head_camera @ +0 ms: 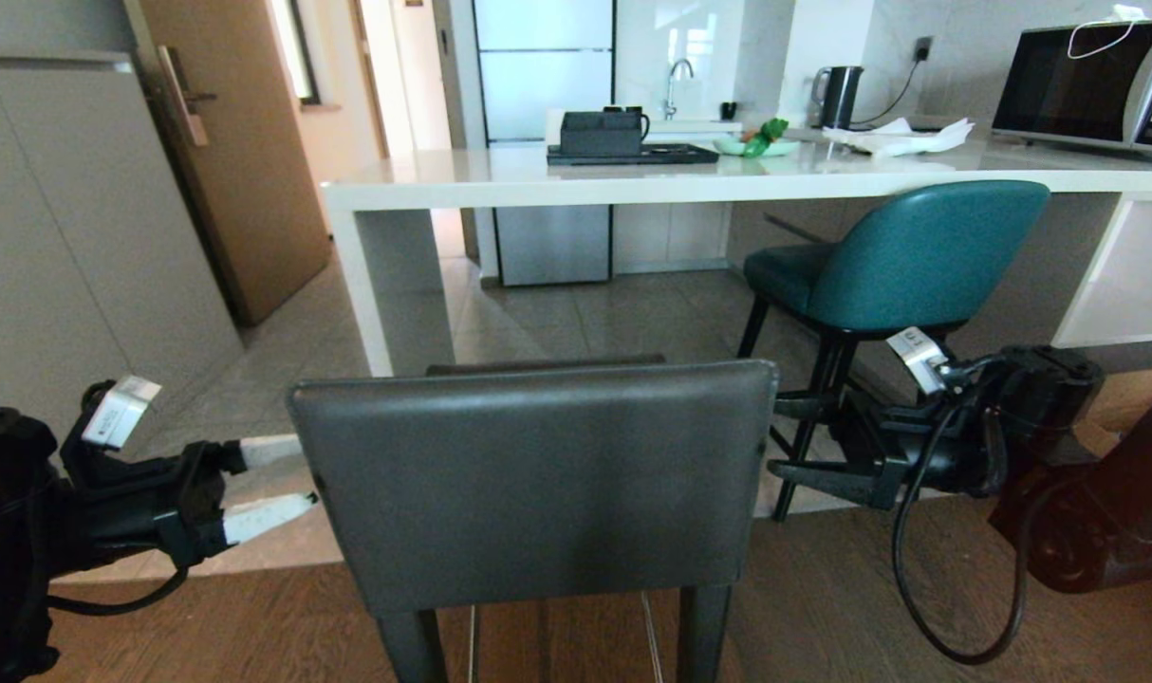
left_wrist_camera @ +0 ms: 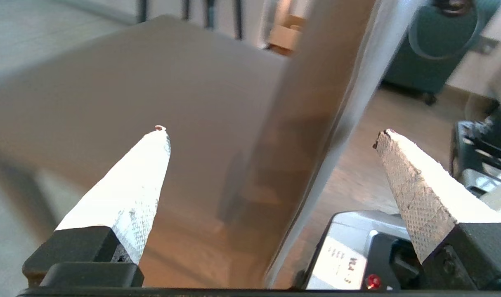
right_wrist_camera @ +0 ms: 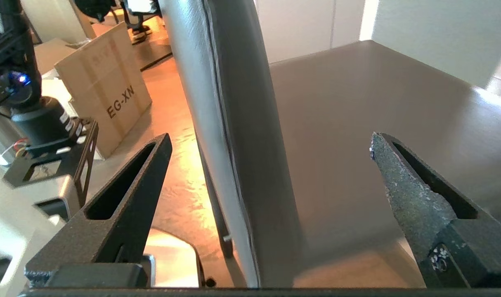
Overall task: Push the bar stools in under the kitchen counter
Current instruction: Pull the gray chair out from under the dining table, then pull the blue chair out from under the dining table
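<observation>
Presently: left gripper (head_camera: pixel 277 484), white-taped fingers spread wide, empty, poised level just beside the left edge of the backrest; in its wrist view the backrest edge stands between the two fingers (left_wrist_camera: pixel 126 194), not yet touched. Right gripper (head_camera: pixel 789 441), bare black fingers likewise spread and empty, at the right edge of the same backrest, the edge between its fingers (right_wrist_camera: pixel 415 198) in its wrist view. Item one: dark grey leather bar stool (head_camera: pixel 538 474) with boxy low back and square dark legs, standing on the wooden floor (head_camera: pixel 851 607) nearest the robot, well short of the desk. Item two: teal leather bar stool (head_camera: pixel 903 256) with rounded back and thin black legs, seat partly under the desk, back still proud of the edge. Long white speckled stone desk (head_camera: pixel 633 185), thick-edged, white slab end panel. Handling, judged: grey stool rigid-framed, fairly heavy, padding yielding a little, leather somewhat slick; tall, hence liable to tip if pushed high. Best taken at both side edges of the backrest, pressed evenly, low on the back, so legs slide rather than catch at the floor seam.
</observation>
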